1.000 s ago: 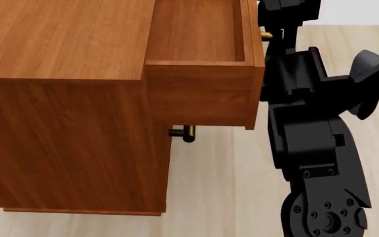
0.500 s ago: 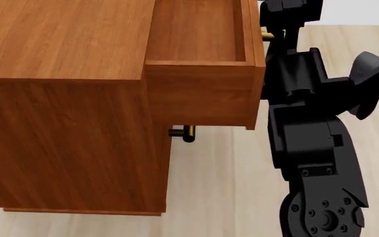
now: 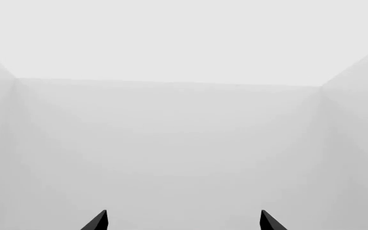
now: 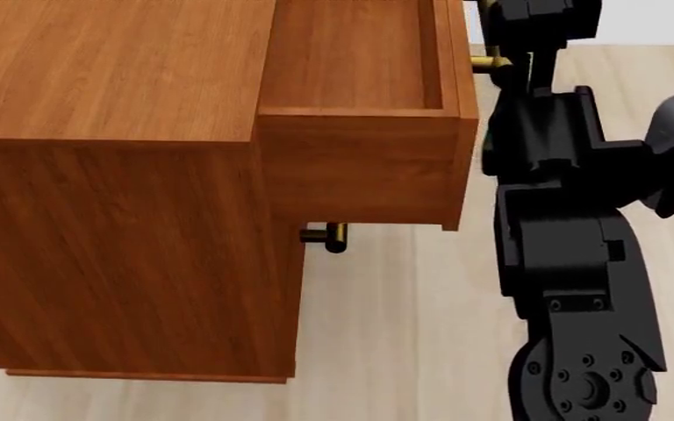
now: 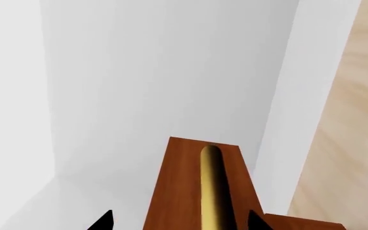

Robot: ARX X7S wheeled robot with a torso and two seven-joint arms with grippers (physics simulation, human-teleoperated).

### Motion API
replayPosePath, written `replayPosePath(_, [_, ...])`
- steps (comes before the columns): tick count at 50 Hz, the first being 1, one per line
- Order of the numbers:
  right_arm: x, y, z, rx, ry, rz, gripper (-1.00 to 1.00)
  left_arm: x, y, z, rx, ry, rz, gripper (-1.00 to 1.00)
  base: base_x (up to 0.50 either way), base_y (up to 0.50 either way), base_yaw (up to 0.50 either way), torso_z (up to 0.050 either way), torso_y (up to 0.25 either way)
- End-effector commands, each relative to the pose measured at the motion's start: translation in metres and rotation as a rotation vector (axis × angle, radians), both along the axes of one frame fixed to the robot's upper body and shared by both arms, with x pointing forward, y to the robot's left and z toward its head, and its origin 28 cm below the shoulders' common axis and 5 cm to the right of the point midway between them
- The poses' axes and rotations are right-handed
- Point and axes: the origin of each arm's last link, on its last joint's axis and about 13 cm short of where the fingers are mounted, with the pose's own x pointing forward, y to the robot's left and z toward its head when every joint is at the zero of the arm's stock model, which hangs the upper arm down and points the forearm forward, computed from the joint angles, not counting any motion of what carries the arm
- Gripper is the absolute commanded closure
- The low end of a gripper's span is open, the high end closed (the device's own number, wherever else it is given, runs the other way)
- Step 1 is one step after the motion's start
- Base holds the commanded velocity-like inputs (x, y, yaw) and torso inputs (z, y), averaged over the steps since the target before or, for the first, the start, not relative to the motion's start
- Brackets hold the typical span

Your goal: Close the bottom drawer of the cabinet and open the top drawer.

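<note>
The cabinet (image 4: 115,263) fills the left of the head view, seen from above. The top drawer (image 4: 361,158) stands pulled out to the right, its box empty. Its brass handle (image 4: 486,61) is at my right gripper (image 4: 505,37). In the right wrist view the handle (image 5: 212,191) and drawer front (image 5: 178,191) lie between the fingertips (image 5: 104,221) of my right gripper (image 5: 179,221), whose jaws stand wide apart. A lower drawer's brass handle (image 4: 326,235) sticks out under the top drawer; the bottom drawer's front is hidden. My left gripper (image 3: 182,221) is open and empty, facing white walls.
Light wood floor (image 4: 396,333) lies to the right of the cabinet. My right arm (image 4: 571,263) stands close beside the open drawer. White walls (image 5: 139,72) rise behind the cabinet.
The top drawer has slid a little further out to the right, and my right arm has moved right with it. The left arm has moved slightly left.
</note>
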Motion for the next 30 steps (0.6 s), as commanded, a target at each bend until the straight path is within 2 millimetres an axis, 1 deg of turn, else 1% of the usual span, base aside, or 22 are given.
replayPosePath(1, [0.001, -0.004, -0.003, 0.003, 0.007, -0.02, -1.0, 0.0, 0.0, 0.001, -0.001, 0.0, 0.0, -1.0, 0.0, 0.0, 0.0, 0.0, 0.0])
replayPosePath(4, [0.002, -0.004, -0.006, 0.003, 0.013, -0.024, -1.0, 0.0, -0.001, 0.001, 0.0, -0.001, 0.0, -1.0, 0.0, 0.0, 0.0, 0.0, 0.0])
replayPosePath(5, [0.002, -0.005, -0.002, 0.004, 0.014, -0.024, -1.0, 0.0, -0.001, 0.001, -0.001, -0.001, 0.0, -1.0, 0.0, 0.0, 0.0, 0.0, 0.0])
replayPosePath(11, [0.0, -0.009, 0.0, 0.011, 0.012, -0.04, -1.0, 0.0, -0.001, 0.002, 0.0, -0.003, -0.001, -1.0, 0.0, 0.0, 0.0, 0.0, 0.0])
replayPosePath(24, [-0.009, -0.022, 0.005, -0.012, 0.005, -0.107, -1.0, 0.0, -0.001, 0.002, 0.001, -0.002, -0.003, -1.0, 0.0, 0.0, 0.0, 0.0, 0.001])
replayPosePath(29, [-0.014, -0.027, 0.008, -0.053, 0.009, -0.142, -1.0, 0.0, -0.001, 0.001, 0.001, -0.001, -0.004, -1.0, 0.0, 0.0, 0.0, 0.0, 0.0])
replayPosePath(30, [-0.015, -0.028, 0.009, -0.087, 0.008, -0.159, -1.0, 0.0, -0.001, 0.001, 0.001, 0.0, -0.004, -1.0, 0.0, 0.0, 0.0, 0.0, 0.0])
